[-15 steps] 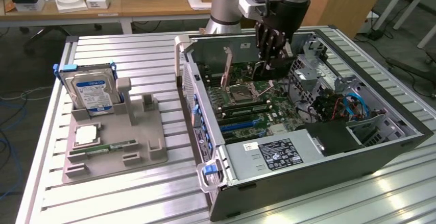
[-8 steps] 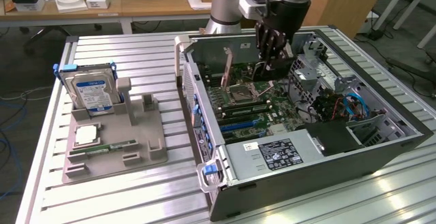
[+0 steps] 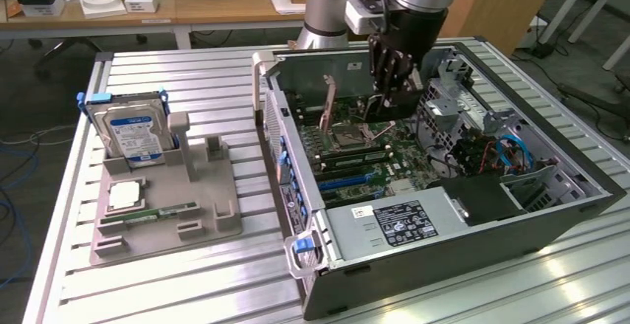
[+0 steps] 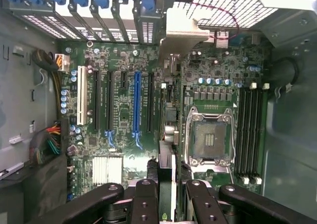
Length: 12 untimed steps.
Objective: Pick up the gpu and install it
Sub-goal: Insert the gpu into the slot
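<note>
Claw clenched on the gpu, which is held inside the PC case over the motherboard; in the exterior view the case is at 3 o'clock on the tabletop.
Risks, my read: the card edge sits beside the blue slot, on the CPU socket side, so a push down here would hit board parts. The silver bracket could snag the rear slot wall, and the thin card could twist in the grip. Gpu stands on edge, long axis parallel to the blue slot, bracket end pointing at the rear wall.
</note>
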{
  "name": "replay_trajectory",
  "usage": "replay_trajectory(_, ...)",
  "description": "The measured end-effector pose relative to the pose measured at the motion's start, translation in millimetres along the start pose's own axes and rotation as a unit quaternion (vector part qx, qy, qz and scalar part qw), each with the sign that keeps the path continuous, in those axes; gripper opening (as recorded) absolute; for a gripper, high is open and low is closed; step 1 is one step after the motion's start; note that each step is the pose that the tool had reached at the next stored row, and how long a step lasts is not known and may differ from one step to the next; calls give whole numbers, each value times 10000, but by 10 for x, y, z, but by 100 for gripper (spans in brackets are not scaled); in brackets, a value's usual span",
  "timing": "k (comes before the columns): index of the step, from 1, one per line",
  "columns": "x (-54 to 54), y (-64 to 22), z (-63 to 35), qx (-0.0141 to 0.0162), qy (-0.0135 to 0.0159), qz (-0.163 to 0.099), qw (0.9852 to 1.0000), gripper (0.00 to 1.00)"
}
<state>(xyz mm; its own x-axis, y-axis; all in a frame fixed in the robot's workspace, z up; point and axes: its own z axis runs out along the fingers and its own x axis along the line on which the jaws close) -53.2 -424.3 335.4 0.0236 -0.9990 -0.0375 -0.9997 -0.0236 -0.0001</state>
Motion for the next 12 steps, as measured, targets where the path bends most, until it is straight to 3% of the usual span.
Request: replay_trajectory(12,98,9,169,1,-3,20,10000,26)
